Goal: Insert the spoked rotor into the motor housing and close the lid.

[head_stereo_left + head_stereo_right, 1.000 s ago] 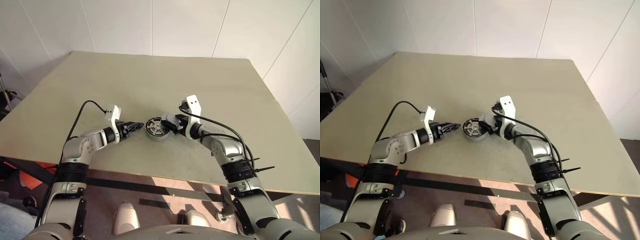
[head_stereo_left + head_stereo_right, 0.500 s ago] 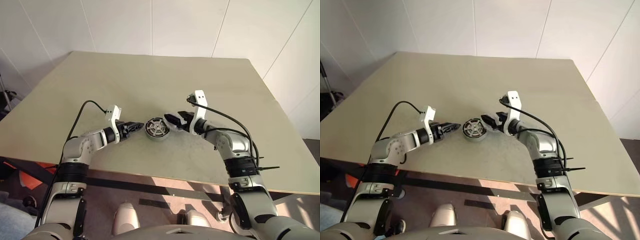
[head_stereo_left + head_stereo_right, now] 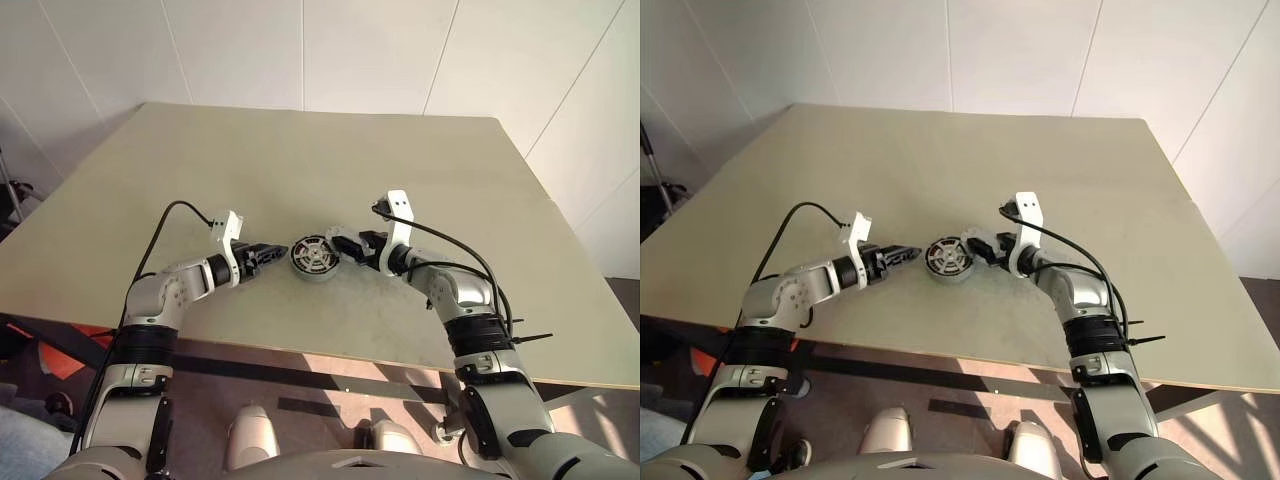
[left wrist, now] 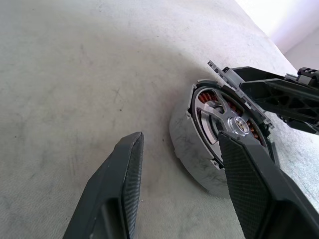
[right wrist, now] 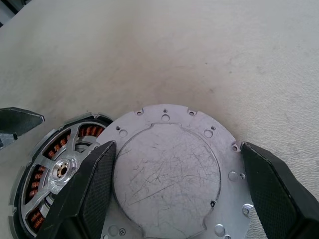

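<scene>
The motor housing [image 4: 192, 159] is seen standing near the middle of the table [image 3: 300, 150]. The spoked rotor [image 5: 62, 169] is already sat inside it, with the red wire coils showing between the spokes. The lid [image 5: 169, 169] is pinched by its edges in the wide-spread claw of the right gripper [image 3: 338, 242]. It is held just beside the housing, a bit over its rim and tipped, not flat. The left gripper [image 3: 268, 252] is kept close on the other side, its claw partly spread with nothing in it. A few things could go wrong. If the lid is put down tipped or off to one side, it could catch on the rim and not close. If it is pushed sideways, the housing could be slid away, since it is not gripped. The smooth lid could also slip out of the claw.
</scene>
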Tool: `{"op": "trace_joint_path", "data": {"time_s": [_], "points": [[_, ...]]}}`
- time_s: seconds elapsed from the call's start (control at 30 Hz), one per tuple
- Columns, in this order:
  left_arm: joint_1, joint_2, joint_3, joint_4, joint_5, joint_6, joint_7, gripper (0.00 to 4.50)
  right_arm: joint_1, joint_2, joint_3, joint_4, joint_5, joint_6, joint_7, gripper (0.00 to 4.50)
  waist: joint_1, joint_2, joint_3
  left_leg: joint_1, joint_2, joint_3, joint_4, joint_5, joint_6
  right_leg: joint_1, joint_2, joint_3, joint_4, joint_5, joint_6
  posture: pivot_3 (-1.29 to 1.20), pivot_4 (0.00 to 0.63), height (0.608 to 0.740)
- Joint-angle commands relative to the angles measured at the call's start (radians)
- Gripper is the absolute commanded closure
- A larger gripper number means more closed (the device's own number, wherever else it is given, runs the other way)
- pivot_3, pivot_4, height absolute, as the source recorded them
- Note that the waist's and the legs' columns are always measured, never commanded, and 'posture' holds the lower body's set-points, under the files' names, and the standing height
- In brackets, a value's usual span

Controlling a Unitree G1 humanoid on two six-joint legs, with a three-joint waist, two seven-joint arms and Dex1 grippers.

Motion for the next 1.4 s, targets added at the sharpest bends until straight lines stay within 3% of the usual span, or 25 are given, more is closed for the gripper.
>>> {"op": "trace_joint_path", "data": {"time_s": [0.03, 0.13, 0.23, 0.83, 1.4], "points": [[-0.015, 0.010, 0.000, -0.025, -0.003, -0.015, -0.011, 1.97, 0.001, 0.004, -0.017, -0.018, 0.003, -0.006, 0.004, 0.03, 0.000, 0.000, 0.000, 0.000, 0.000, 0.000, 0.000, 0.000, 0.000, 0.000, 0.000, 0.000, 0.000, 0.000, 0.000, 0.00, 0.000, 0.740], [-0.020, 0.011, 0.002, -0.020, -0.003, -0.016, -0.011, 1.97, 0.007, 0.005, -0.020, -0.038, 0.008, -0.007, 0.006, 0.63, 0.000, 0.000, 0.000, 0.000, 0.000, 0.000, 0.000, 0.000, 0.000, 0.000, 0.000, 0.000, 0.000, 0.000, 0.000, 0.00, 0.000, 0.740], [-0.020, 0.011, 0.003, -0.018, -0.002, -0.017, -0.010, 1.97, 0.009, 0.002, -0.020, -0.060, 0.007, -0.003, 0.004, 1.52, 0.000, 0.000, 0.000, 0.000, 0.000, 0.000, 0.000, 0.000, 0.000, 0.000, 0.000, 0.000, 0.000, 0.000, 0.000, 0.00, 0.000, 0.740], [-0.015, 0.005, 0.005, -0.016, -0.004, -0.019, -0.006, 1.97, 0.072, -0.031, 0.088, -0.289, 0.004, 0.003, 0.143, 1.52, 0.001, 0.000, 0.000, 0.000, 0.000, 0.000, -0.001, 0.000, 0.000, 0.000, 0.000, 0.000, -0.001, 0.000, 0.000, 0.00, 0.000, 0.740], [-0.015, 0.013, 0.003, -0.017, -0.004, -0.012, -0.008, 1.97, 0.140, -0.103, 0.226, -0.357, -0.113, -0.211, 0.258, 1.52, 0.001, 0.000, 0.001, 0.000, 0.000, 0.000, -0.001, -0.001, 0.002, 0.000, 0.000, 0.000, -0.001, 0.000, 0.000, 0.00, 0.000, 0.740]]}}
